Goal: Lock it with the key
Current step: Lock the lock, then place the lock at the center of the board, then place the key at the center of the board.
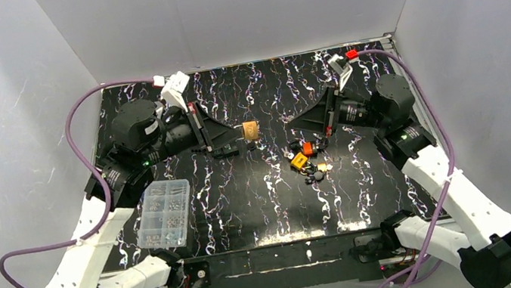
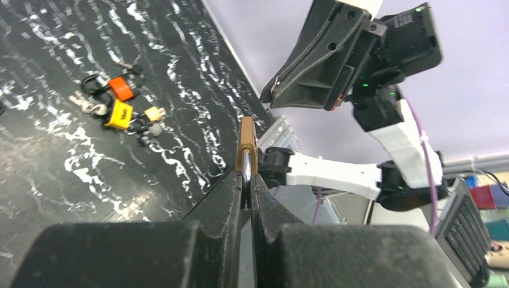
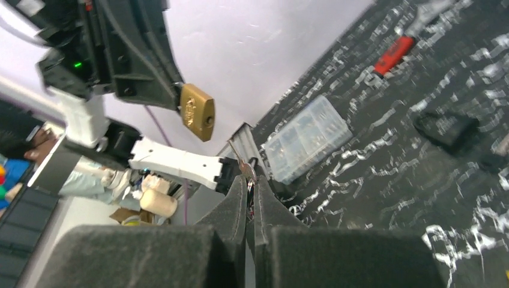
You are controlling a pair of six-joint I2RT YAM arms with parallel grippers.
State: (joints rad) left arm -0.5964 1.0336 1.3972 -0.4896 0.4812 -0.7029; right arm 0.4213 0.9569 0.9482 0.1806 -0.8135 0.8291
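We pinch the smooth, rounded brass padlock [image 2: 246, 147] edge-on in our left gripper [image 2: 247, 180], raised above the black marbled table [image 1: 246, 206]. Our right gripper [image 3: 249, 183] is pressed together on a thin silver key [image 3: 245, 170], right of the padlock and apart from it

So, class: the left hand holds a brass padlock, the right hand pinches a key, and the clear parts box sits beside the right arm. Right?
No. The top external view shows the clear parts box beside the left arm, not the right. The left hand does hold the brass padlock, and the right hand pinches a key.
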